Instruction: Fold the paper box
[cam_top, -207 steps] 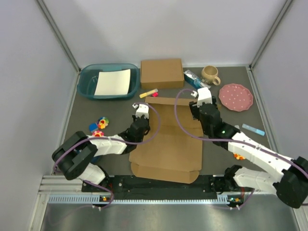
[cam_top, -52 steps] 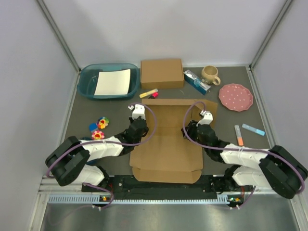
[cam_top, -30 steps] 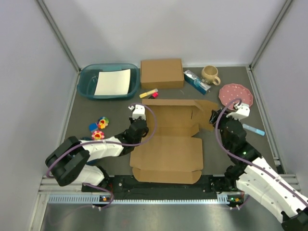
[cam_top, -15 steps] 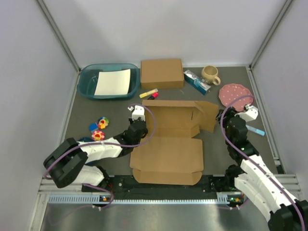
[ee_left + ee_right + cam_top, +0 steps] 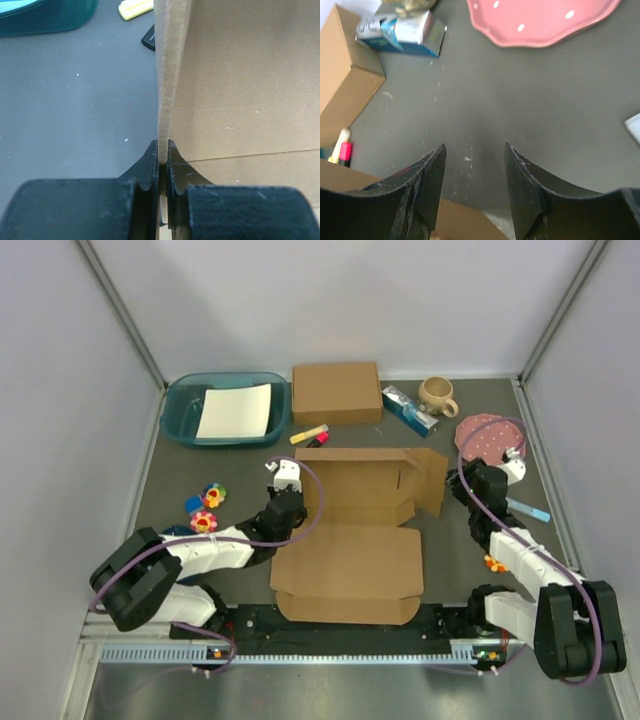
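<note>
Two claws: left claw (image 5: 290,478) pinching the paper box (image 5: 345,555), right claw (image 5: 462,483) spread

Top external view.
- Paper box lies mid-table (image 5: 200,465), between the two arms. Near panel flat, with a narrow flap along its near edge. The far part has flaps lifted on its left and right sides.
- Left claw sits at the left edge of the far part, on the raised flap.
- Right claw is just beside the box's lifted right flap, apart from it, with the pink dotted plate (image 5: 490,437) behind it.
- Far row, left to right: teal basin (image 5: 178,415) holding a white sheet (image 5: 235,410), a smaller closed cardboard box (image 5: 336,392), a blue-and-white carton (image 5: 408,408), a beige mug (image 5: 437,393).
- Yellow marker (image 5: 308,432) lies between the smaller box and the paper box.
- Small coloured toys (image 5: 207,505) lie left of the left arm. A light-blue stick (image 5: 525,508) and a small orange piece (image 5: 493,563) lie by the right arm.

Left wrist view.
- Fingers (image 5: 150,165) are pressed together on the lower end of an upright cardboard flap (image 5: 167,75), seen edge-on. Inner face of the box fills the right side.
- Bare table on the left, basin corner (image 5: 45,17) and marker tip (image 5: 135,7) at the top.

Right wrist view.
- Fingers (image 5: 427,185) stand apart with nothing between them, only bare table and a corner of the box's flap in the gap.
- Edge of the paper box (image 5: 347,174) shows at lower left, below the left finger.
- Plate (image 5: 545,20) lies at the top, carton (image 5: 402,32) upper left, smaller cardboard box (image 5: 342,75) at the left edge.
- The beige shape at the very top is too blurred to name.
</note>
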You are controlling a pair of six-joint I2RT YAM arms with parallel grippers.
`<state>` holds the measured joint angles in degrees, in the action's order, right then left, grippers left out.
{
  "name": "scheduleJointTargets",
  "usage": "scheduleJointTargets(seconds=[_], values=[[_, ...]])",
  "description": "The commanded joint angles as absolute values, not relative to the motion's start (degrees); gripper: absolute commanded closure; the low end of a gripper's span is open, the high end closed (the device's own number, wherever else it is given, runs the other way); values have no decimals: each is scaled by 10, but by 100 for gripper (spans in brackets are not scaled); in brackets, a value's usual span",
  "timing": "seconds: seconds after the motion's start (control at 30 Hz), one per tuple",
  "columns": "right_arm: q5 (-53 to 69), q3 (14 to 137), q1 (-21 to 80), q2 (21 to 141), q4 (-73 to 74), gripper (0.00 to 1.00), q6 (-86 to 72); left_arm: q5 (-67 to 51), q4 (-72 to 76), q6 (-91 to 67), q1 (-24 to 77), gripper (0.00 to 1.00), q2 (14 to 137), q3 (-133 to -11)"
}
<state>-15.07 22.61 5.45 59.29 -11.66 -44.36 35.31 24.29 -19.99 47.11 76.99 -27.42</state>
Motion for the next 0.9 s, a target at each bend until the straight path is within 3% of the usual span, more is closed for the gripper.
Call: scheduleJointTargets(seconds=[0.0, 0.53, 0.87], values=[[-55, 236, 54, 619, -195, 50, -451, 336, 220, -197, 475, 100, 766, -259], [178, 181, 65, 660, -350, 46, -413, 338, 224, -186, 475, 100, 778, -266], [255, 142, 66, 623, -383, 46, -411, 338, 227, -191, 475, 100, 786, -271]])
